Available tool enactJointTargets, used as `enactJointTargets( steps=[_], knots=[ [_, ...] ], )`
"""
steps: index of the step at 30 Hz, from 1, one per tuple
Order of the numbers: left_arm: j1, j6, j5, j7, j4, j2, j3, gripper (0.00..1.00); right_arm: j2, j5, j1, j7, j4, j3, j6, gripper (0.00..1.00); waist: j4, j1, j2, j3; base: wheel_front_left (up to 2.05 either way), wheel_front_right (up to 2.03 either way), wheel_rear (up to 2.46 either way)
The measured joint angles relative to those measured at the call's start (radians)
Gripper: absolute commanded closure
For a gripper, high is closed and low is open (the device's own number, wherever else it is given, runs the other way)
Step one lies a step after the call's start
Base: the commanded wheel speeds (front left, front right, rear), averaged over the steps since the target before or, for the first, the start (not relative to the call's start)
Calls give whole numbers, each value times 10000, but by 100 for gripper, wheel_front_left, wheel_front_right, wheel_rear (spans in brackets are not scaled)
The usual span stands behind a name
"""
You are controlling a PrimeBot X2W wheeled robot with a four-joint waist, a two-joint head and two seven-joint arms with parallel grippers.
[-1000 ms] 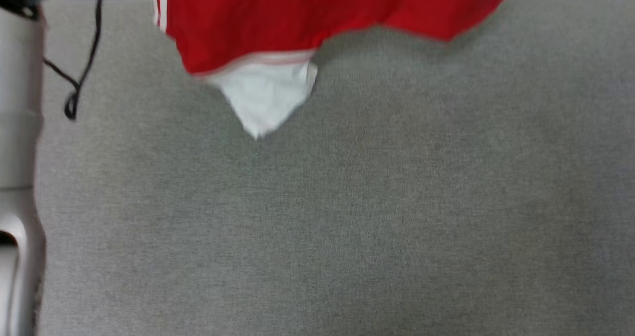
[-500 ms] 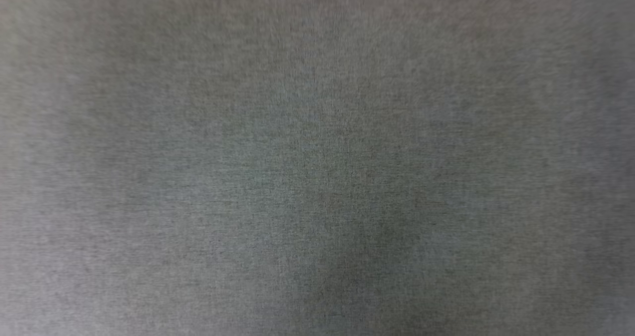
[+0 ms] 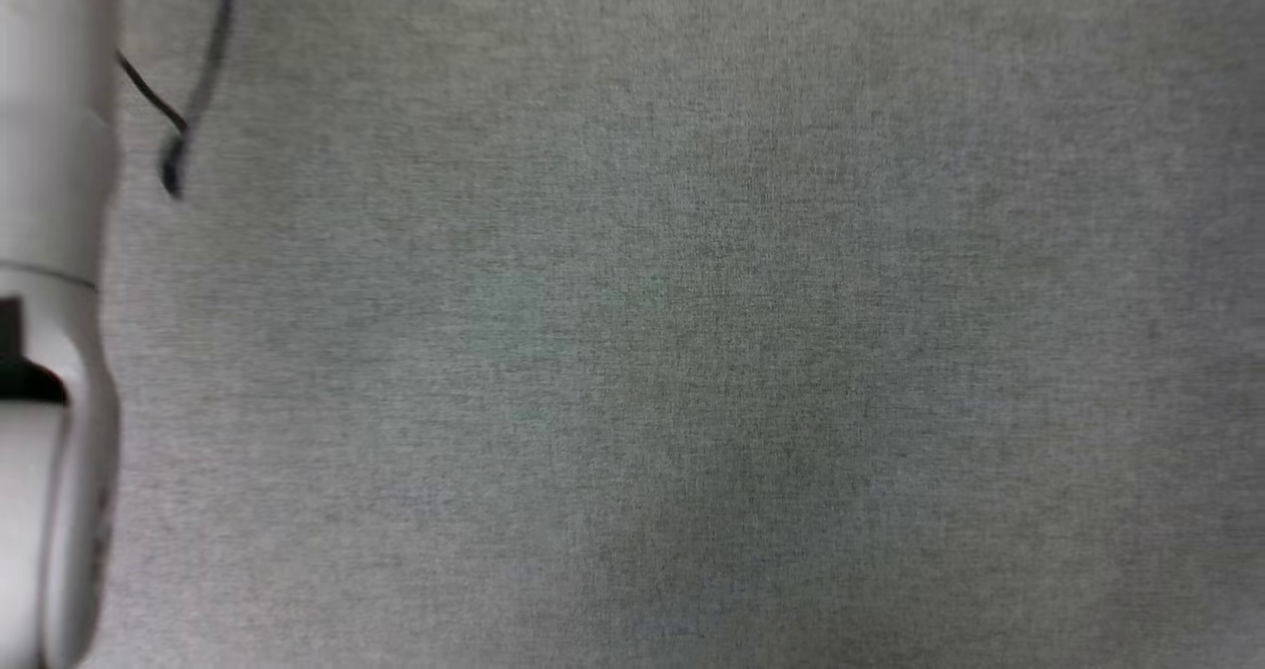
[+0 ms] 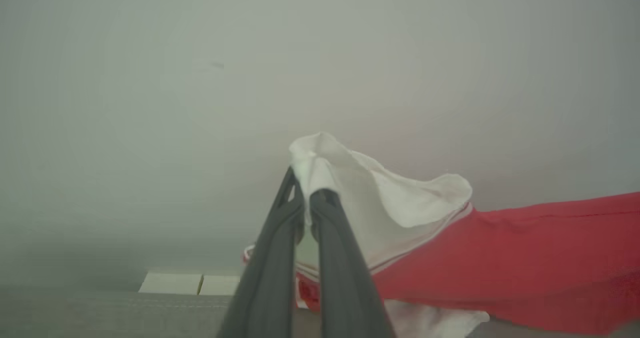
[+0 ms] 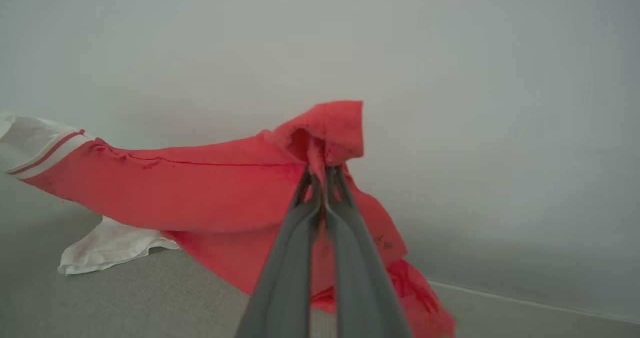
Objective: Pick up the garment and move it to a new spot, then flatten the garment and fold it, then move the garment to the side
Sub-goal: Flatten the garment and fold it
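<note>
The garment is a red jersey with white sleeves, lifted and stretched between both arms above the grey cloth surface. My left gripper is shut on a white sleeve edge. In the right wrist view my right gripper is shut on a bunched red corner of the garment. A white sleeve hangs down and touches the surface, and striped trim shows at the far end. A pale forearm runs along the left edge of the head view.
A thin black cable loops beside the pale forearm. A plain pale wall stands behind the surface. Two pale flat blocks lie at the surface's far edge in the left wrist view.
The red garment that hung at the top of the head view a second ago has left that view. The view blurred and shifted; the forearm and cable now sit slightly upper right.
</note>
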Motion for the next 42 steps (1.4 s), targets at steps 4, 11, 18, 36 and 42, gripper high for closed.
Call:
enactJointTargets(
  steps=[4, 11, 18, 36, 42],
  knots=[
    [1117, -144, -169, -171, 468, -161, -130, 100, -59, 516, 1218, -370, 316, 506, 0, 100, 93, 0, 0, -608, 0, 0, 0],
    [4095, -263, -640, -297, 550, -282, -109, 100, -205, 1371, 4202, -838, 364, 1227, 0, 100, 181, -2, 0, -2226, 0, 0, 0],
    [7386, -261, -1032, -311, -556, -121, 150, 100, -650, 1864, 6712, -849, -194, 1735, 0, 100, 220, -3, 0, -4049, 0, 0, 0],
    [15182, 2934, -1764, 1549, -8293, 1087, 943, 100, -1622, 1613, 12540, 305, -3628, 88, 10, 100, 331, -5, 0, -6965, 0, 0, 0],
    [16946, 4401, -1781, 2650, -11455, 1626, 1223, 100, -1271, 560, 14290, 1569, -5451, -1737, 12, 100, 207, -5, 0, -7115, 0, 0, 0]
  ],
)
